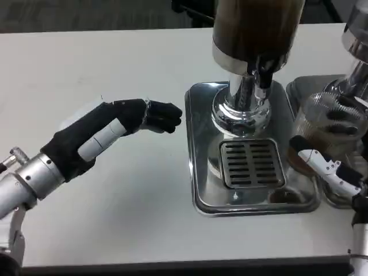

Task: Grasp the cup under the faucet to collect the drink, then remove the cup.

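Clear cup holding brown drink, enclosed by right hand fingers, right of dispenser drip tray, left hand empty, fingers loosely extended over table

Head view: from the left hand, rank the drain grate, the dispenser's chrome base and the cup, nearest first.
Measured from the left hand:
1. Chrome base of the dispenser, right of the fingers, at the tray's back.
2. Drain grate, at the tray's front; close to the first, a narrow call.
3. Cup, far right, held by the right hand.
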Robot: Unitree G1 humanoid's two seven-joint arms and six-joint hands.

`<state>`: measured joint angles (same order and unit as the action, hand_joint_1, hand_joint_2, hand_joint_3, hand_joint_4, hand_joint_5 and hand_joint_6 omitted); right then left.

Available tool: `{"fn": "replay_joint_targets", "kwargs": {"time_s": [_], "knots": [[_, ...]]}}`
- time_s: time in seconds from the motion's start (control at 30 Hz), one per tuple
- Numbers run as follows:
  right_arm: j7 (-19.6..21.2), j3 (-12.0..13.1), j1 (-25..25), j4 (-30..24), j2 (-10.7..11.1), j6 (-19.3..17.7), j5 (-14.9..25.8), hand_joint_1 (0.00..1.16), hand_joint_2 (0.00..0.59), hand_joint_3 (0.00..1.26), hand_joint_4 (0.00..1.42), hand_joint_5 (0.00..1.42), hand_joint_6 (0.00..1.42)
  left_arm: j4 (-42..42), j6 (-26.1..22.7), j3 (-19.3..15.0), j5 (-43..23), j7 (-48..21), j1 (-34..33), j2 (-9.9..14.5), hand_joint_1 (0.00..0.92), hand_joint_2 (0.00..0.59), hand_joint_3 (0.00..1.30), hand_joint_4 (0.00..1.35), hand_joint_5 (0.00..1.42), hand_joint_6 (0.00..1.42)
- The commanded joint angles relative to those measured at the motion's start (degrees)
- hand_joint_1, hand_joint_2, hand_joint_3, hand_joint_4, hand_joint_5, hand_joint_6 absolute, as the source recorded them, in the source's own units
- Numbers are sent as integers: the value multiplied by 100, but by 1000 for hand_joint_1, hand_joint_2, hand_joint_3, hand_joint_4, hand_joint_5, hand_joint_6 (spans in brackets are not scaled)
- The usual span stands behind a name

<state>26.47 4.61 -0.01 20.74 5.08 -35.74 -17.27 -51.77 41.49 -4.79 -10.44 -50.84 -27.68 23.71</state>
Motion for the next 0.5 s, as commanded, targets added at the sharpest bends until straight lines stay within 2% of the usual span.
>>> {"fn": "replay_joint_targets", "kwargs": {"time_s": [0.03,0.27,0.5], "knots": [[-111,93,134,-501,14,29,123,997,116,638,796,1008,1418,209,174,76,90,36,102,-10,0,75,411,353,356,306],[-379,101,351,-1012,-1,177,184,998,108,652,808,1019,1421,537,319,133,89,90,230,13,0,75,390,310,329,296],[-648,87,572,-1485,-41,303,231,998,108,654,823,1019,1420,1287,768,176,185,273,511,139,0,75,313,190,216,226]]}}
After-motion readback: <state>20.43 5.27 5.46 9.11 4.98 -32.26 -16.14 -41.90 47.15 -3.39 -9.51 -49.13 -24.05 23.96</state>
